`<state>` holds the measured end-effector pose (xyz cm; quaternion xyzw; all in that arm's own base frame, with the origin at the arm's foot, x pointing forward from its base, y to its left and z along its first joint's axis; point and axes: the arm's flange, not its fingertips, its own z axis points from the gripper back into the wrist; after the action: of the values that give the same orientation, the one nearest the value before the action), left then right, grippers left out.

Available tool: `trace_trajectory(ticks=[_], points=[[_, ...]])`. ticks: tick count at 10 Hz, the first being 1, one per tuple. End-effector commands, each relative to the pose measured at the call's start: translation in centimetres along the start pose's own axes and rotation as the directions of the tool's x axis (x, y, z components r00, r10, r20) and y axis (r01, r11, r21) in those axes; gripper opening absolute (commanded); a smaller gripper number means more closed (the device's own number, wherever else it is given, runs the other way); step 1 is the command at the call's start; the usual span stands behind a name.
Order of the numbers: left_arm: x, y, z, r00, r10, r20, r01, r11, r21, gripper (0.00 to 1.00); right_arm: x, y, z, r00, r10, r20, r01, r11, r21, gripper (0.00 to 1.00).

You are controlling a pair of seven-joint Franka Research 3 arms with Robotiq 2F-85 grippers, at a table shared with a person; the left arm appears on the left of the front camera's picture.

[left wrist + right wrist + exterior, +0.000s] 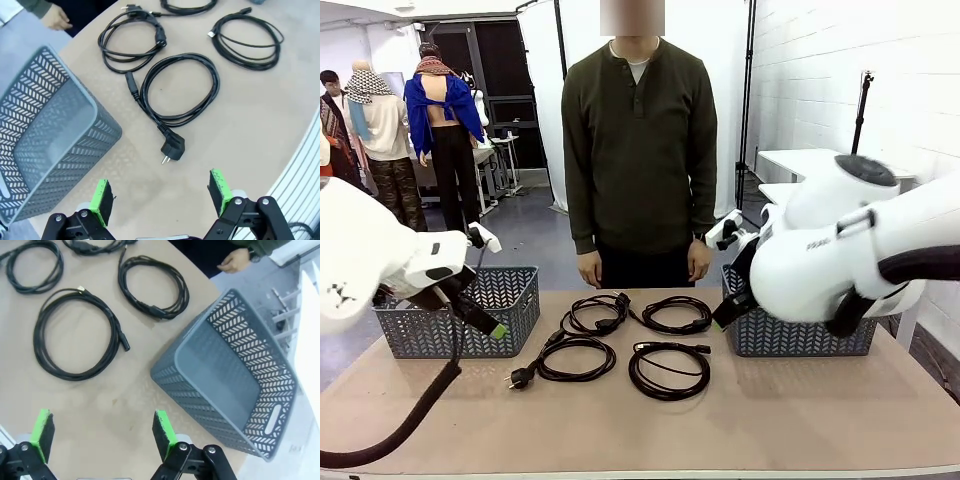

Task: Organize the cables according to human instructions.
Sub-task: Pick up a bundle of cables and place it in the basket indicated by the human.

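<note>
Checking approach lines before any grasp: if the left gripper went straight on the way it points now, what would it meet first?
Probably bare tabletop just short of the nearest power cord's plug; the left gripper, open, points down there. Depth is unclear.

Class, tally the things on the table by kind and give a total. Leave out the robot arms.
Black cables: 4
Grey baskets: 2
Total: 6
</note>
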<state>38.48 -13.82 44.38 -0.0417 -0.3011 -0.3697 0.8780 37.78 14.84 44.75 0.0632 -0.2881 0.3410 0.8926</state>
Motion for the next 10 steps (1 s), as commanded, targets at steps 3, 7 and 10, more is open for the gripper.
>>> trace_trajectory(ticks=[3,7,10], points=[[-1.5,4.1,3.5,0.995,-0.055,0.081,0.067,0.986,-0.151,1.0,-1.0,-2.7,4.4,0.994,0.079,0.069,-0.088,0.987,0.134,1.0],[-2.4,6.3,5.9,0.987,-0.081,0.137,0.107,0.974,-0.199,1.0,-1.7,-4.4,6.7,0.988,0.103,0.115,-0.123,0.974,0.191,1.0],[-2.6,6.9,6.3,0.989,-0.077,0.13,0.101,0.976,-0.192,1.0,-1.8,-4.6,7.0,0.986,0.105,0.128,-0.133,0.963,0.234,1.0]])
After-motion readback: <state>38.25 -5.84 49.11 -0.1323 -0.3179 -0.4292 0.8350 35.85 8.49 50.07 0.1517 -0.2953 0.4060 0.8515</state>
